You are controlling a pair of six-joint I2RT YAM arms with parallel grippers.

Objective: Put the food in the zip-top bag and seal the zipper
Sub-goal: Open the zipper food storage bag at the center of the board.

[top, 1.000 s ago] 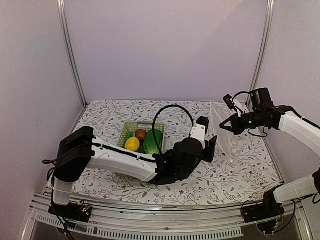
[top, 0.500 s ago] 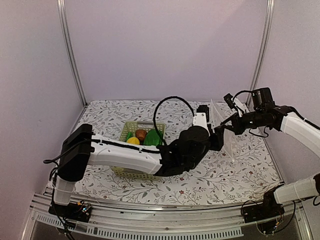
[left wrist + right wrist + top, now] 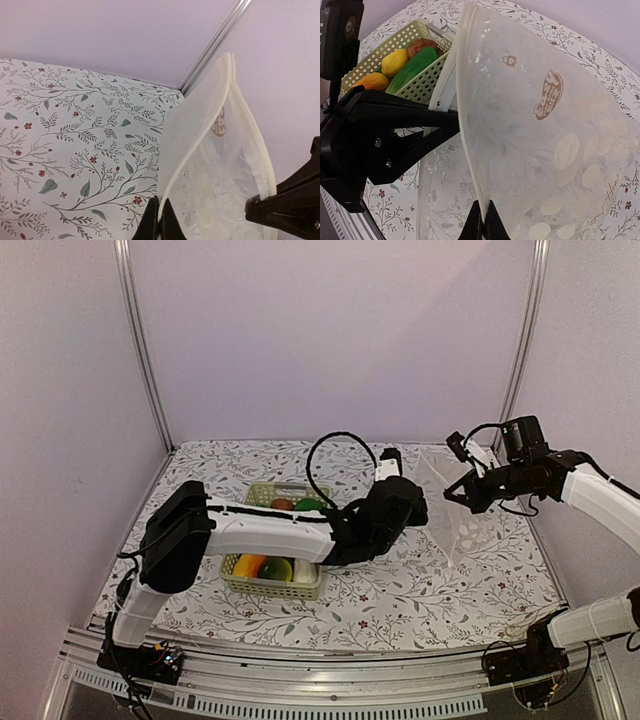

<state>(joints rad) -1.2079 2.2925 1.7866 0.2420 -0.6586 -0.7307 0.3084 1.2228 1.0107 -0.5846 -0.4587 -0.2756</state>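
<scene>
Food (image 3: 395,61) of yellow, orange, green and reddish-brown colour lies in the pale green basket (image 3: 270,586) near the middle of the table (image 3: 480,590). The zip-top bag (image 3: 447,515) is held up at about 3 o'clock from the basket. The left end effector (image 3: 159,222) is closed tight on one lip of the bag's mouth, and the right end effector (image 3: 484,227), also fully closed, pinches the opposite lip along the zipper (image 3: 263,155), so the mouth stands spread between them.
</scene>
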